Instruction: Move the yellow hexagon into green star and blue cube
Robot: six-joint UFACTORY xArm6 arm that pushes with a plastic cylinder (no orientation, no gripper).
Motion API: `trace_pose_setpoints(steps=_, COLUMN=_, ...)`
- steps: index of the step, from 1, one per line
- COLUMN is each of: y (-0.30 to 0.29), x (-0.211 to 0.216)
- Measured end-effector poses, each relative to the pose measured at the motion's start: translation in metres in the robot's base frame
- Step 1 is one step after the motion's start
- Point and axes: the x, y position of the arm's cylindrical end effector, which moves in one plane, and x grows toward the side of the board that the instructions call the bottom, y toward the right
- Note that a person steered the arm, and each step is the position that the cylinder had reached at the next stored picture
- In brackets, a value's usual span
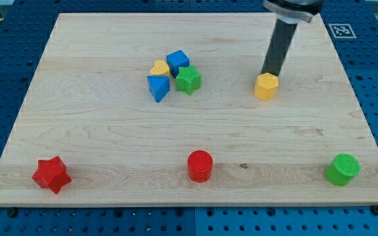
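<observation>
The yellow hexagon [266, 86] lies on the wooden board [110, 144] right of centre in the upper half. My tip [267, 73] stands right behind it, at its top edge, touching or nearly touching. The green star [188, 80] and the blue cube [177, 62] sit together in a cluster left of the hexagon, about a hand's width away. The star is the cluster's nearest block to the hexagon.
In the same cluster are a yellow heart [160, 68] and a blue triangular block [158, 87]. Along the view's bottom stand a red star [50, 174], a red cylinder [199, 166] and a green cylinder [342, 169].
</observation>
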Motion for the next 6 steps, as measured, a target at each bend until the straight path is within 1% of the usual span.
trace_pose_setpoints(steps=1, y=0.030, x=0.019)
trace_pose_setpoints(steps=2, y=0.055, x=0.050)
trace_pose_setpoints(steps=3, y=0.048, x=0.071)
trace_pose_setpoints(steps=4, y=0.012, x=0.059)
trace_pose_setpoints(steps=6, y=-0.032, x=-0.006)
